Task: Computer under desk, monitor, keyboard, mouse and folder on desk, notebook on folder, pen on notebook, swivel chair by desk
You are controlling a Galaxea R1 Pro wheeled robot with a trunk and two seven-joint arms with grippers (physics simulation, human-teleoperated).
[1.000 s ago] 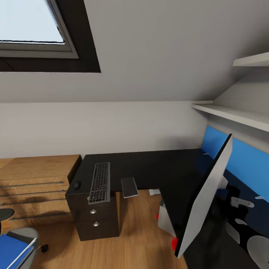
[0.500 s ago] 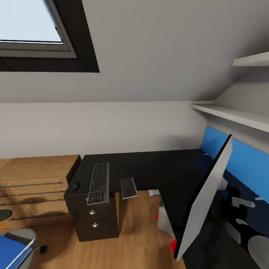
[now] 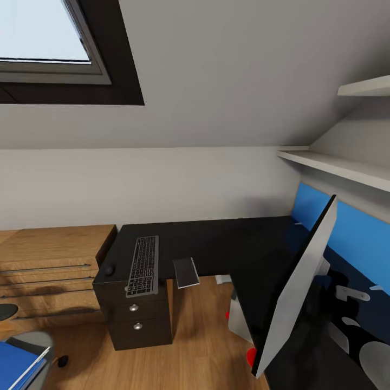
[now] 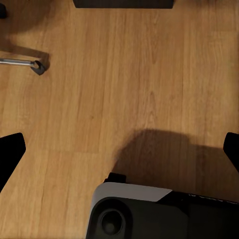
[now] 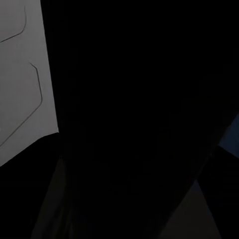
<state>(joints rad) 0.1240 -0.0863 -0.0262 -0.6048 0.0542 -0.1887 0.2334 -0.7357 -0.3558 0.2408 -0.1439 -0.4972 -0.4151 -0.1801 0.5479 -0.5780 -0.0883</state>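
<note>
With the monitor tilting at the bench's near edge, I'd set it upright gently; either claw's state I cannot tell.

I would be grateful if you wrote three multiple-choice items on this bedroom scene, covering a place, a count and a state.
1. Where does the keyboard lie?
A. On the floor
B. On the desk, above the drawer unit
C. On the wall shelf

2. How many round drawer knobs show on that unit?
A. Two
B. Four
C. None

3. How does the monitor stand in the head view?
A. Flat, face down
B. Upright and square to the wall
C. Tilted, leaning over the desk

Key: 1 B, the keys rest on the black top over the drawers. 2 A, two silver knobs show on its front. 3 C, its pale back slants steeply from upper right to lower left.
</note>
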